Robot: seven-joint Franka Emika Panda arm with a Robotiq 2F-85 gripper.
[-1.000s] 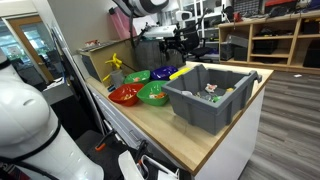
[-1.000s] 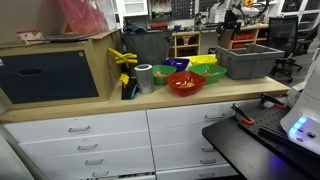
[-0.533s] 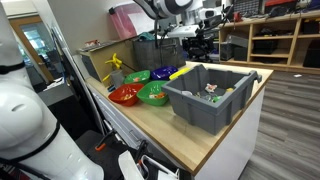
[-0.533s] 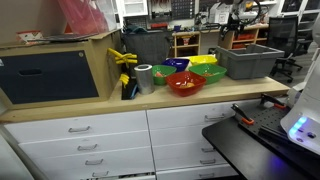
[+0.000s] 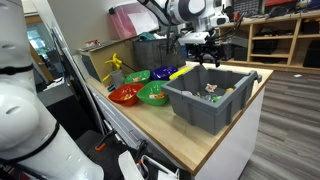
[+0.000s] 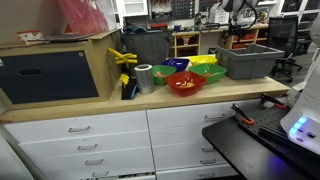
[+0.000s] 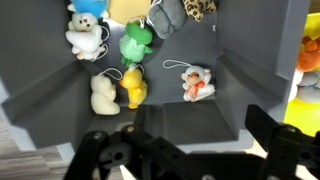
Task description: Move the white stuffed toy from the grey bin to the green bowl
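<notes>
The grey bin (image 5: 205,108) stands on the wooden counter and also shows in the other exterior view (image 6: 248,62). The wrist view looks down into the bin (image 7: 250,80). The white stuffed toy (image 7: 102,93), a whitish-cream lump, lies on its floor beside a yellow toy (image 7: 133,88). My gripper (image 5: 207,55) hangs open and empty above the bin's far end, apart from the toys; its dark fingers frame the bottom of the wrist view (image 7: 185,150). The green bowl (image 5: 154,97) sits next to the bin among other bowls.
The bin also holds a white toy, a blue toy (image 7: 85,30), a green toy (image 7: 135,42), a white-and-orange toy (image 7: 196,83) and a grey one (image 7: 165,15). A red bowl (image 5: 124,96), a yellow bowl (image 5: 166,74) and a second green bowl (image 5: 137,76) cluster nearby.
The arm has swung sideways from behind the bowls to over the grey bin's far end. The gripper stays open. The toys and bowls have not moved.
</notes>
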